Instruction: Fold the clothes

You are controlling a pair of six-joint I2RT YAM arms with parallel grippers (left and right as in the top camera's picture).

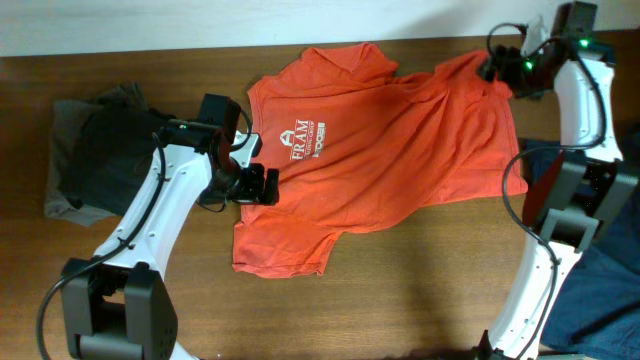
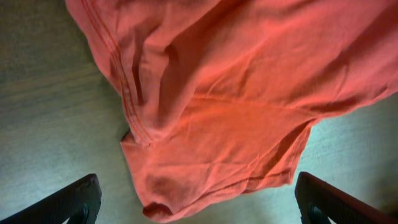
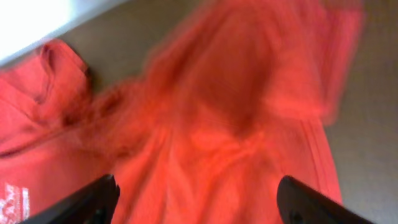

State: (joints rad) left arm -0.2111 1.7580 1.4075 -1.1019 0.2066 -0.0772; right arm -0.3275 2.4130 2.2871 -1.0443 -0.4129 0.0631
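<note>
I have the orange-red T-shirt (image 1: 390, 140) lying across the middle of the wooden table (image 1: 420, 300), print side up. Its white lettering (image 1: 303, 140) sits toward the left, and the cloth is bunched and rumpled toward the far right corner.

My left gripper (image 1: 262, 186) is at the shirt's left edge, just beside the lettering. In the left wrist view its fingers (image 2: 68, 202) stand wide apart over a sleeve, with nothing clamped between them.

The right gripper (image 1: 492, 68) hangs over the shirt's far right corner. Its fingers (image 3: 87, 199) are spread wide as well, but the cloth below them is blurred, so I cannot tell whether it touches them.

A heap of black and grey clothes (image 1: 95, 160) lies at the table's left end, apart from the shirt. A navy garment (image 1: 610, 290) shows at the right edge, by the right arm's base.
</note>
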